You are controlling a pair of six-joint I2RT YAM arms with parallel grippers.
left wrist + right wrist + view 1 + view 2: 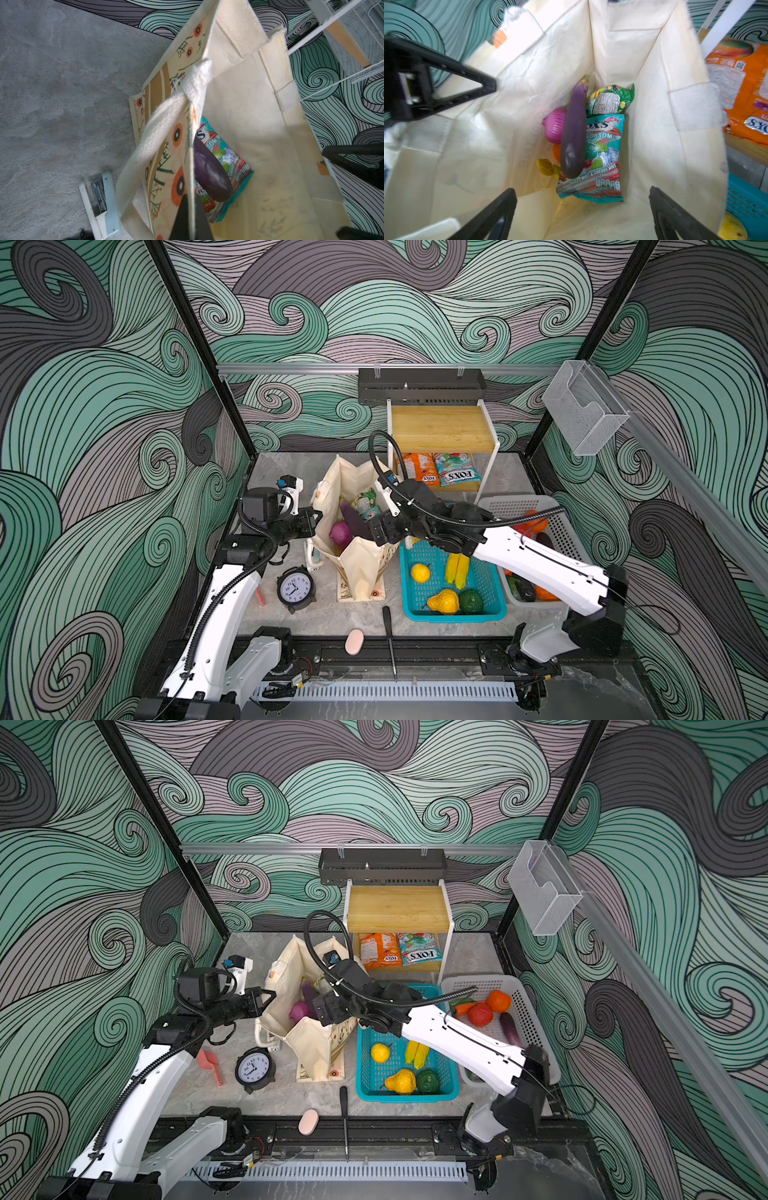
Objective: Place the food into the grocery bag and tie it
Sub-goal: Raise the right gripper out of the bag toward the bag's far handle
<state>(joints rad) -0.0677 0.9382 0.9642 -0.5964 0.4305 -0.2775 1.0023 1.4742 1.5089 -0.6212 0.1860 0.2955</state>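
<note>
The left claw (314, 517) is clamped shut on the near rim of the grocery bag (361, 568); the left wrist view shows the cloth edge pinched between its jaws, propping the mouth open. The bag stands on the surface between the two claws. Inside it, straight below the right claw (376, 531), lies the eggplant (574, 133), its length running crosswise to the line between that claw's two fingers, with the rounded end nearer the claw and the stem end farther. It rests on a teal packet (602, 158) that reads "BLOSSOM CANDY" and "BARLEY MINT & CHERRY MINT", the brand partly covered. An onion (555, 125) sits beside the eggplant and a green packet (609, 98) beyond its stem. The right claw hangs over the bag's mouth with jaws spread wide, holding nothing. I'd guess it goes for more food next: the banana (456, 569) lies in the teal basket (453, 617) just behind that claw, toward its own arm's base, so the right arm is much the nearer. Beyond the right claw, on the shelf (442, 429), an orange packet (419, 467) and a blue packet (457, 470) both read "FOX'S".
</note>
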